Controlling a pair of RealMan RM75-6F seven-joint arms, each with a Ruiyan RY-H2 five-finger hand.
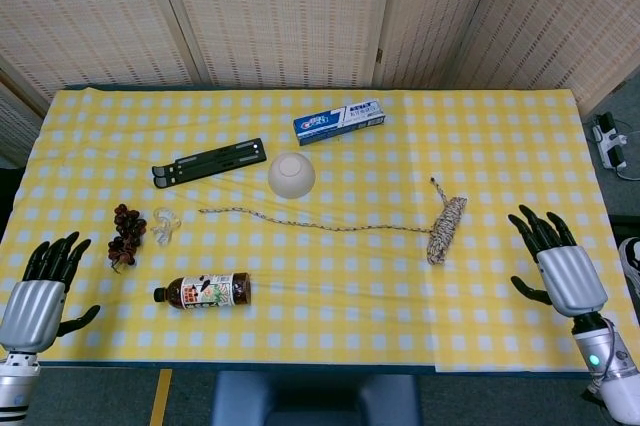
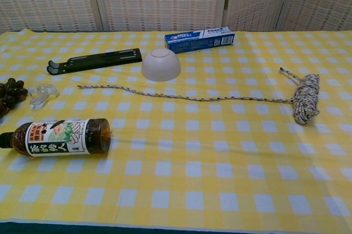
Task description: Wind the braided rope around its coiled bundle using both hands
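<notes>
With the coiled bundle [image 1: 447, 229] lying right of centre and its loose rope [image 1: 318, 222] trailed leftward, the bundle is best pinned by the empty, spread right robot hand [image 1: 556, 264] while the equally empty left robot hand [image 1: 42, 289] is brought to the tail.

Head view high, looking down, chest view low and nearer, both sharing table [image 1: 330, 276].
</notes>
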